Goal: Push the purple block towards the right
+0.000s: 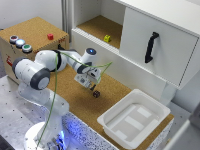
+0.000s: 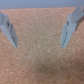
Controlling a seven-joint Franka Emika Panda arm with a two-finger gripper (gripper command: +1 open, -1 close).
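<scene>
The purple block (image 1: 96,93) is a tiny dark cube on the cork board (image 1: 75,95), near the board's middle. My gripper (image 1: 90,86) hangs just beside it, on the exterior view's left and slightly farther back. I cannot tell whether it touches the block. In the wrist view the gripper (image 2: 39,45) is open. Its two grey fingers (image 2: 70,30) stand wide apart over bare cork, with nothing between them. The block does not show in the wrist view.
A white tray (image 1: 132,117) sits at the board's near right corner. A white cabinet with a black door handle (image 1: 151,47) stands behind, with a yellow block (image 1: 107,38) in its open shelf. A cork box carries a red block (image 1: 50,36) and coloured buttons (image 1: 20,43).
</scene>
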